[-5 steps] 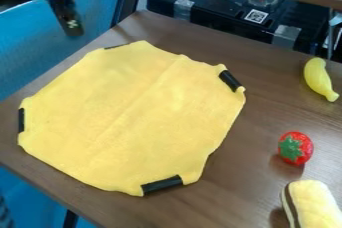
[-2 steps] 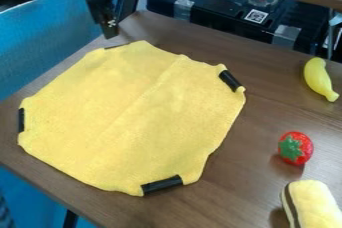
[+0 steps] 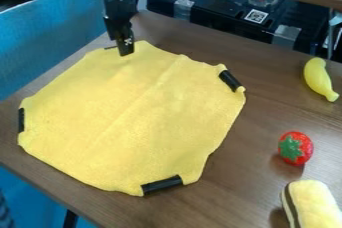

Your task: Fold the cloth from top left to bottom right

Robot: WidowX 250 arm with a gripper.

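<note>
In the camera view, the yellow cloth [image 3: 127,117] lies flat on the table [image 3: 267,117], its crease slanting lower left to upper right; the gripper [image 3: 125,51] points steeply down over its top edge, whether clenched or released I cannot tell; a QR code [image 3: 256,15] marks the black box [image 3: 220,14] behind.

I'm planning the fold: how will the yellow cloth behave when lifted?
The cloth is probably floppy, given its wavy outline and soft crease. It looks thin, so likely light. The black strips on its edges might stiffen those spots.
</note>
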